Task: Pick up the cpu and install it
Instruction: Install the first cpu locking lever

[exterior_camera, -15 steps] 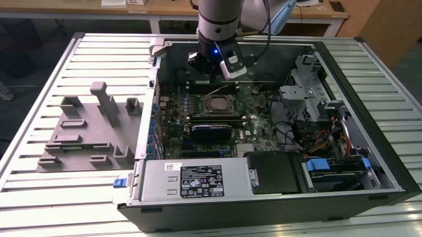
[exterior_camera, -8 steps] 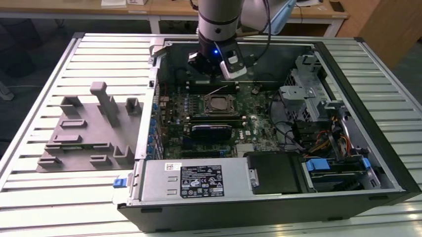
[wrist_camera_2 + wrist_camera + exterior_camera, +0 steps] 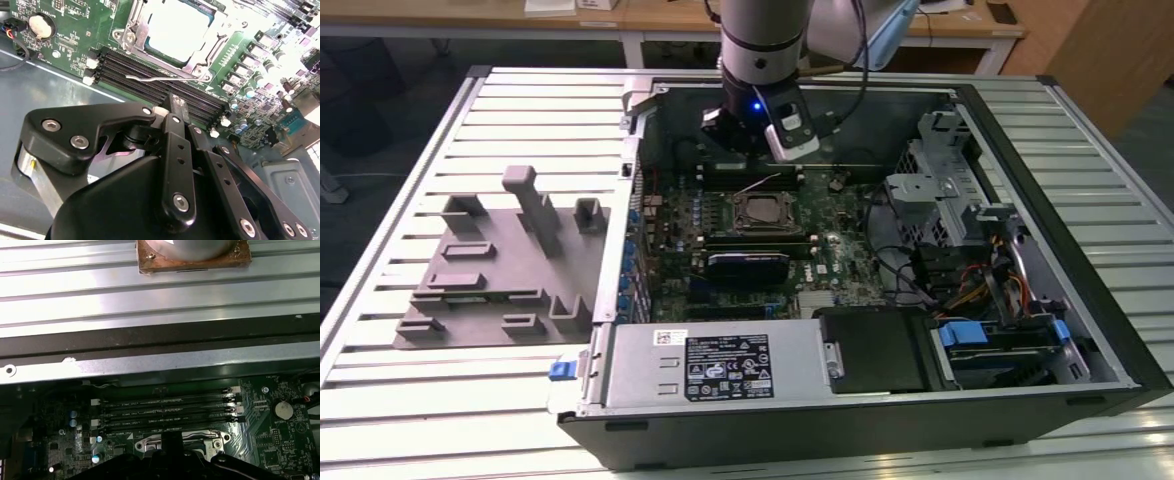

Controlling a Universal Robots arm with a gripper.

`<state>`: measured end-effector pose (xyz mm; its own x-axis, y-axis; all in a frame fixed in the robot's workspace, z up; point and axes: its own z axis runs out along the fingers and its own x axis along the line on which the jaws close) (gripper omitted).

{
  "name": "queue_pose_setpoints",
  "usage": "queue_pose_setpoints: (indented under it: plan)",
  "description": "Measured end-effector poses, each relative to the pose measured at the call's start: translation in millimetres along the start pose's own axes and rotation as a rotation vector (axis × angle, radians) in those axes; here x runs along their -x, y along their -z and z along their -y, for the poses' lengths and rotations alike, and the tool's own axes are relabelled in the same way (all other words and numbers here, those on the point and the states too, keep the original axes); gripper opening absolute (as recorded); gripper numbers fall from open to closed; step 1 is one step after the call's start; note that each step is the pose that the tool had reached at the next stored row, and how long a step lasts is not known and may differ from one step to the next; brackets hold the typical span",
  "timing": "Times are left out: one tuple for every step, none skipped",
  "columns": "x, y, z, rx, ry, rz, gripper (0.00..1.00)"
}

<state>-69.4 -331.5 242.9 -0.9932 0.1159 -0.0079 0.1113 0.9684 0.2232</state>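
the cpu [image 3: 179, 29] seems seated in its socket [image 3: 762, 210], gripper [image 3: 172, 107] at its 12 o'clock, shut and empty, latch lever [image 3: 160, 77] unclamped.

silver-grey arm [image 3: 761, 35]; black screw-studded hand [image 3: 175, 112]; blue light

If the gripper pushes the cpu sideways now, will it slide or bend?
Probably neither. The cpu lies flat inside the socket frame, which should block sliding. Its metal top looks stiff, so bending seems unlikely; it looks smooth and may be slippery to grasp.
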Motion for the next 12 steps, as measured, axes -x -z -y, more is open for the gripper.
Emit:
queue_pose_setpoints:
  plan:
    - [0.0, -0.2, 0.0, -0.0009, 0.000, 0.0003, 0.11]
    - [0.0, -0.4, 0.1, -0.0022, -0.001, 0.0006, 0.11]
    - [0.0, -0.5, 0.1, -0.0038, -0.001, 0.0009, 0.11]
    - [0.0, -0.7, 0.2, -0.0058, -0.002, 0.0015, 0.11]
    - [0.0, -0.9, 0.2, -0.0077, -0.002, 0.0020, 0.11]
    - [0.0, -1.0, 0.3, -0.0098, -0.002, 0.0025, 0.11]
    - [0.0, -1.1, 0.3, -0.0122, -0.003, 0.0030, 0.11]
    - [-0.1, -1.1, 0.2, -0.0156, -0.004, 0.0037, 0.11]
    - [0.0, -1.2, 0.3, -0.0196, -0.006, 0.0046, 0.11]
    - [0.0, -1.2, 0.3, -0.0235, -0.007, 0.0054, 0.11]
    - [0.0, -1.3, 0.3, -0.0276, -0.008, 0.0063, 0.11]
    - [0.0, -1.4, 0.3, -0.0312, -0.009, 0.0072, 0.11]
